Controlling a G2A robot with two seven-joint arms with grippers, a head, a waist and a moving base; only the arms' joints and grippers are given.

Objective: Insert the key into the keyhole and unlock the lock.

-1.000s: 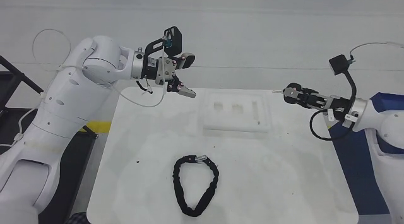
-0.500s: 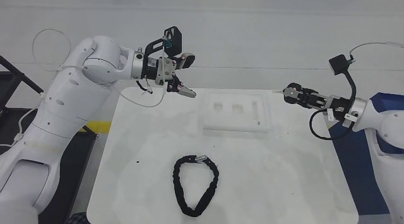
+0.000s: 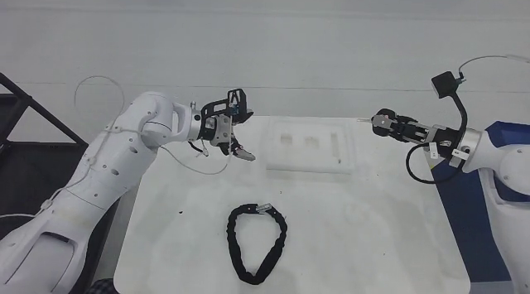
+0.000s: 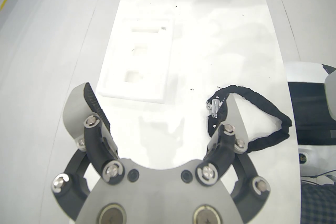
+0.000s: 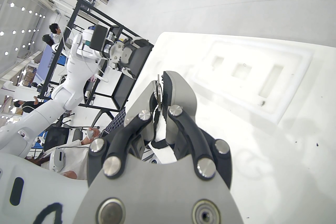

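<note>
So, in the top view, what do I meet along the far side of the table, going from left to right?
The left gripper, open → white foam tray → key → right gripper, shut on it.

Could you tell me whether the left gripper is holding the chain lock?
No, the left gripper stands open and empty, and the chain lock lies loose on the table.
</note>
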